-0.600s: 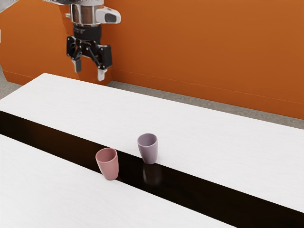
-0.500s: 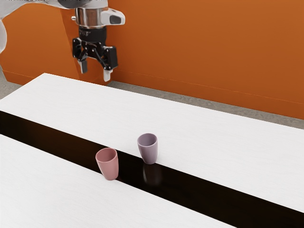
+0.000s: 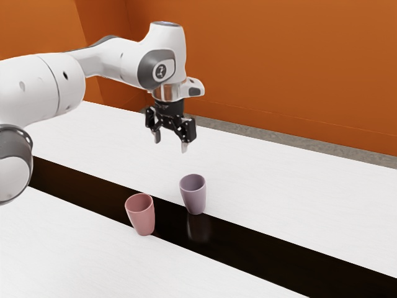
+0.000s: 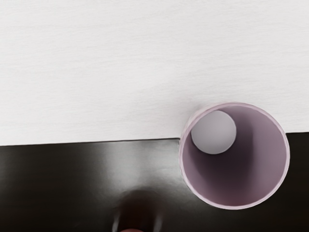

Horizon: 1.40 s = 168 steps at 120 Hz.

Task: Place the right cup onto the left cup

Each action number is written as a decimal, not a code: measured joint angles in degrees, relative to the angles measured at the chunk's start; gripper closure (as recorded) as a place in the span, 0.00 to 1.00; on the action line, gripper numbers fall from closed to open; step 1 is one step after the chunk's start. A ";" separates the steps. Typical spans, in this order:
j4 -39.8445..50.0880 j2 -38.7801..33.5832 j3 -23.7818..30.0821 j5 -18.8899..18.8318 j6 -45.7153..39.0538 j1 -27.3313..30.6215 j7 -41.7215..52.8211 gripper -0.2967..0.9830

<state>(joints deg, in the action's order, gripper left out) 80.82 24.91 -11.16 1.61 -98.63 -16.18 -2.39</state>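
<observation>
Purple cup (image 3: 195, 200) standing on the table, empty end effector (image 3: 170, 145) up above it

So the purple cup is upright, mouth up, right on the line where the white top of the table (image 3: 310, 186) meets a glossy dark strip (image 3: 267, 242). Part of its base is on the white, part on the dark. The wrist view looks down into it from above, and you can see the pale round bottom inside, with nothing in there.

The end effector is pointing down with its fingers spread well apart, pretty much wide open, and there's nothing between them. It's up in the air, clear of both cups, and in the exterior view it sits a bit toward the exterior view's left of the purple one.

Pink cup (image 3: 142, 218) is upright and empty too, over by the strip's other edge, near the purple cup but not touching it. A sliver of it pokes into the wrist view.

White arm (image 3: 115, 59) comes in from the exterior view's left. Orange wall (image 3: 285, 68) in the background, with some grey floor (image 3: 279, 141) between it and the table.
</observation>
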 joint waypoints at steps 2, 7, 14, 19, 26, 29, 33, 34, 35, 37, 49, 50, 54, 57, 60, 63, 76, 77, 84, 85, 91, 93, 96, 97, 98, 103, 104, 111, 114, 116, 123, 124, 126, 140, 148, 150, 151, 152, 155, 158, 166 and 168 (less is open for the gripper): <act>0.59 0.04 0.00 0.05 -0.96 0.06 -0.02 0.23; 2.17 0.11 -0.01 0.15 -3.27 0.21 -0.06 0.23; 3.96 0.16 -0.01 0.27 -6.24 0.36 -0.12 0.23; 5.31 0.20 0.00 0.46 -8.24 0.41 -0.16 0.23; 7.24 0.40 0.00 0.76 -10.89 0.37 -0.21 0.23; 7.81 0.57 0.00 0.85 -11.92 0.37 -0.23 0.23; 8.43 0.75 0.00 0.96 -13.15 0.35 -0.25 0.23; 8.61 0.79 0.00 0.98 -13.45 0.34 -0.26 0.23; 8.79 0.84 0.00 1.00 -13.74 0.33 -0.27 0.23; 9.26 0.92 0.00 1.04 -14.33 0.31 -0.28 0.23; 12.44 1.11 0.04 1.72 -17.77 0.18 -0.34 0.23; 12.62 1.12 0.04 1.77 -18.02 0.16 -0.35 0.23; 13.36 1.13 0.06 1.97 -18.92 0.08 -0.37 0.23; 13.74 1.19 0.07 2.20 -19.50 0.06 -0.38 0.23; 13.98 1.32 0.07 2.42 -20.02 0.04 -0.40 0.23; 14.13 1.49 0.08 2.60 -20.49 0.01 -0.41 0.23; 14.38 2.29 0.09 3.06 -22.43 -0.16 -0.46 0.23; 14.39 2.33 0.09 3.08 -22.54 -0.16 -0.46 0.23; 14.56 2.87 0.33 3.21 -23.31 -0.19 -0.49 0.23; 14.67 2.95 0.41 3.23 -23.45 -0.19 -0.49 0.23; 15.34 3.40 0.73 3.31 -24.33 -0.18 -0.52 0.23; 15.51 3.54 0.80 3.33 -24.60 -0.18 -0.52 0.23; 15.68 3.71 0.86 3.35 -24.96 -0.18 -0.53 0.23; 15.73 3.80 0.88 3.36 -25.07 -0.18 -0.54 0.23; 15.78 3.87 0.89 3.37 -25.18 -0.18 -0.54 0.23; 16.03 4.22 0.93 3.40 -25.65 -0.09 -0.56 0.23; 16.07 4.27 0.94 3.41 -25.74 -0.08 -0.56 0.23; 16.24 4.65 0.96 3.53 -26.24 -0.02 -0.58 0.23; 16.27 4.75 0.96 3.57 -26.41 0.02 -0.59 0.25; 16.28 4.80 0.96 3.60 -26.52 0.04 -0.59 0.27; 16.27 4.91 0.97 3.64 -26.82 0.08 -0.60 0.38; 16.27 4.92 0.97 3.64 -26.86 0.08 -0.61 0.39; 16.26 4.92 0.97 3.65 -26.93 0.08 -0.61 0.43; 16.17 4.93 0.97 3.68 -27.29 0.09 -0.64 0.63; 16.15 4.94 0.97 3.69 -27.43 0.09 -0.72 0.70; 16.15 4.96 0.97 3.69 -27.45 0.09 -0.74 0.71; 16.15 4.96 0.97 3.69 -27.46 0.09 -0.75 0.72; 16.15 4.95 0.97 3.69 -27.48 0.09 -0.77 0.73; 16.15 4.96 0.97 3.69 -27.51 0.09 -0.80 0.74; 16.14 4.96 0.97 3.68 -27.54 0.09 -0.84 0.76; 16.14 4.94 0.97 3.65 -27.60 0.06 -0.93 0.78; 16.14 4.94 0.97 3.65 -27.61 0.04 -0.96 0.79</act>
<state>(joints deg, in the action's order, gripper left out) 96.96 29.85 -10.19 5.26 -126.25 -16.13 -3.34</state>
